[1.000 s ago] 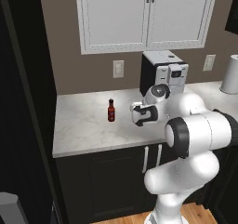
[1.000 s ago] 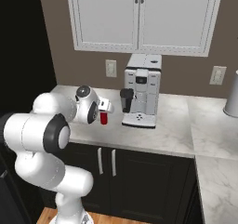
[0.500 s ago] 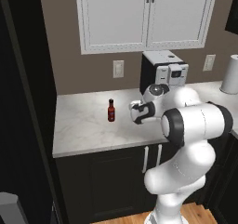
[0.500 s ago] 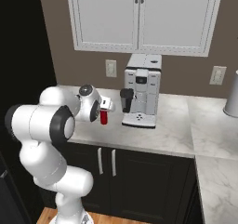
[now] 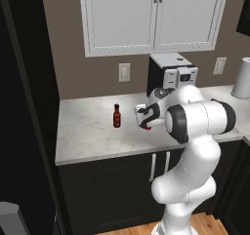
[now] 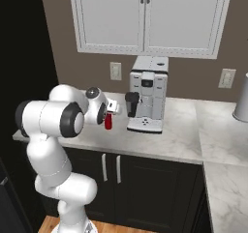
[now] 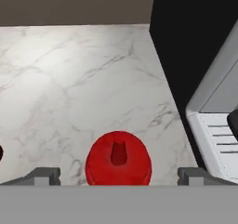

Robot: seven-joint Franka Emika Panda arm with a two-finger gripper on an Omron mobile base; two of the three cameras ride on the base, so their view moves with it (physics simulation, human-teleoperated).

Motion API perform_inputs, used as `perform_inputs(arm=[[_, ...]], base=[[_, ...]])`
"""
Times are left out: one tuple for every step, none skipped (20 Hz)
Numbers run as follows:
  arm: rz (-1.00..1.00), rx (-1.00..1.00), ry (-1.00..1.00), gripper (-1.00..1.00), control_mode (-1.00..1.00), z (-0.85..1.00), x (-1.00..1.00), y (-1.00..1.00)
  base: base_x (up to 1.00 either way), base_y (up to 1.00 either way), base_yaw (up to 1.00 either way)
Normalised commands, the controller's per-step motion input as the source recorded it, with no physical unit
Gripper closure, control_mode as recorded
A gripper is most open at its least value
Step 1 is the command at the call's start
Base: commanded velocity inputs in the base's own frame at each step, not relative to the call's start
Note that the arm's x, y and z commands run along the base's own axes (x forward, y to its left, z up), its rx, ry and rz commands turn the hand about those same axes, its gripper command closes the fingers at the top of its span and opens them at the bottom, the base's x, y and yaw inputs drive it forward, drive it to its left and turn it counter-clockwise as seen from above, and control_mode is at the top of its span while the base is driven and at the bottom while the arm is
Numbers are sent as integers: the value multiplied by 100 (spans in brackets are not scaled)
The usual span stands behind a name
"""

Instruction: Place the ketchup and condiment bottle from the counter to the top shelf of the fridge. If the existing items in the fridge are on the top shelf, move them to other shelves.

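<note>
Your gripper (image 7: 118, 175) has its two dark fingertips (image 7: 44, 175) spread wide, with the round red plastic ketchup bottle (image 7: 118, 158) standing upright on the white marble counter (image 7: 69, 79) directly between them (cap toward the camera). Since a second ago the elbow has swung higher, the hand barely shifting.

one ketchup bottle (image 7: 118, 159), one condiment bottle (image 5: 116, 115), one coffee machine (image 6: 147, 94)

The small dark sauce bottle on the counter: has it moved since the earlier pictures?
No. The dark sauce bottle stands in the same spot below the wall outlet, left of the gripper.
</note>
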Motion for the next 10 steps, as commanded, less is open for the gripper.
perform_inputs(arm=[[0, 0, -3, -100, -100, -12, 27, 0], [0, 0, -3, -100, -100, -11, 27, 0], [0, 0, -2, -100, -100, -11, 25, 0], [0, 0, -3, -100, -100, -11, 24, 0], [0, 0, -2, -100, -100, -11, 24, 0], [0, 0, -2, -100, -100, -11, 21, 0], [0, 0, -3, 100, -100, -11, 19, 0], [0, 0, -2, 100, -100, -13, 14, 0], [0, 0, 0, 100, -100, -4, 9, 0], [0, 0, 0, 100, -100, 0, 0, 0]], base=[[0, 0, 0], [0, 0, 0], [0, 0, 0], [0, 0, 0], [0, 0, 0], [0, 0, 0], [0, 0, 0], [0, 0, 0], [0, 0, 0], [0, 0, 0]])
